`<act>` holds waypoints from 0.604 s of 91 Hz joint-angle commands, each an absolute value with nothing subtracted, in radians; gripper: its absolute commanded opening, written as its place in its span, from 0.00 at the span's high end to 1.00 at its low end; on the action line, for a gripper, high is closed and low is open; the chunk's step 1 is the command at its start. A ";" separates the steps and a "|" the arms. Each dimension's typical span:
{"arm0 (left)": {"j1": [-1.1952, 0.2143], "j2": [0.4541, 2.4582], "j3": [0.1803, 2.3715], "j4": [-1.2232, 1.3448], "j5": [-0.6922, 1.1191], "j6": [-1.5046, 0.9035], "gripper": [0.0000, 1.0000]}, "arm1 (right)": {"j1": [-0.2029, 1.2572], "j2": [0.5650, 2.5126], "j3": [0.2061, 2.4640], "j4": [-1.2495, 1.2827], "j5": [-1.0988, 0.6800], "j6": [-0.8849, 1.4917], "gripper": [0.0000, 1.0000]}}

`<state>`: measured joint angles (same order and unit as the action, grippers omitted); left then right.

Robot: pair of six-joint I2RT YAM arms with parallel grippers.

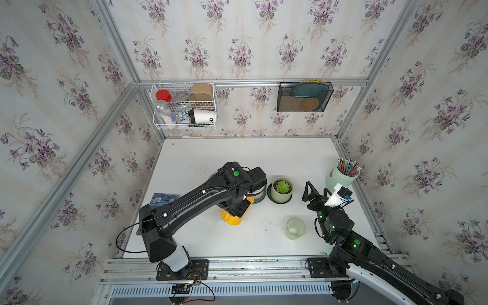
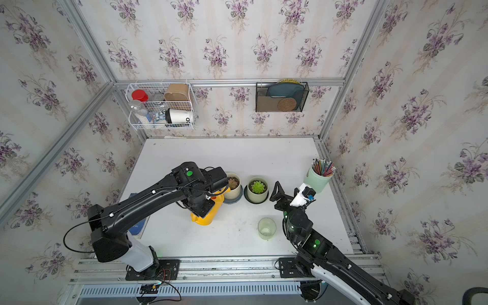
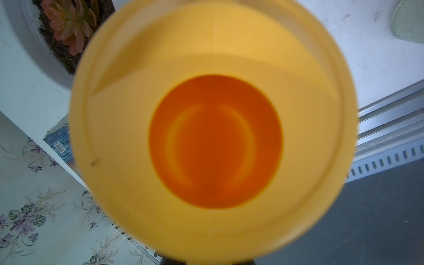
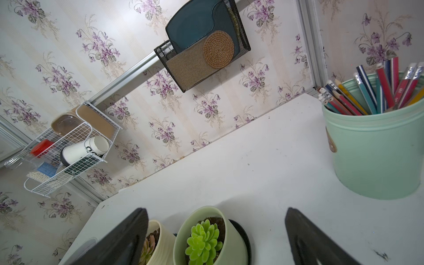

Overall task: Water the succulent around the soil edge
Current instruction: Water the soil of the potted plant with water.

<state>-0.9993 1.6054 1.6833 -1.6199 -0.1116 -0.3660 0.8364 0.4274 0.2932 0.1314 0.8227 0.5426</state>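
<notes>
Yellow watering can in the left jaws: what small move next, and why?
Probably ease the yellow plastic watering can slightly forward and begin tipping it, aiming its spout at the dark soil along the rim of the cream ribbed pot, not the reddish succulent. In a top view the spout already reaches that pot's rim, and no water shows falling.

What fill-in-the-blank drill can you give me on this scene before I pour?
1. The ___ watering can has its spout toward the cream pot.
2. The green succulent grows in a green pot on a dark ___.
3. The right claw is ___ and holds nothing.
4. The mint tub holds ___.
Missing words: yellow; saucer; open; pencils.
</notes>
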 commanded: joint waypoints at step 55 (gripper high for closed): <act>-0.974 1.390 1.567 -1.771 -0.193 -0.486 1.00 | 0.833 0.463 0.285 0.163 0.815 0.542 0.02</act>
<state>-0.9752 1.4418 1.6039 -1.6199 -0.1677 -0.4271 0.8337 0.4580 0.2848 0.1379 0.8207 0.5430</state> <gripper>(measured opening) 0.203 0.980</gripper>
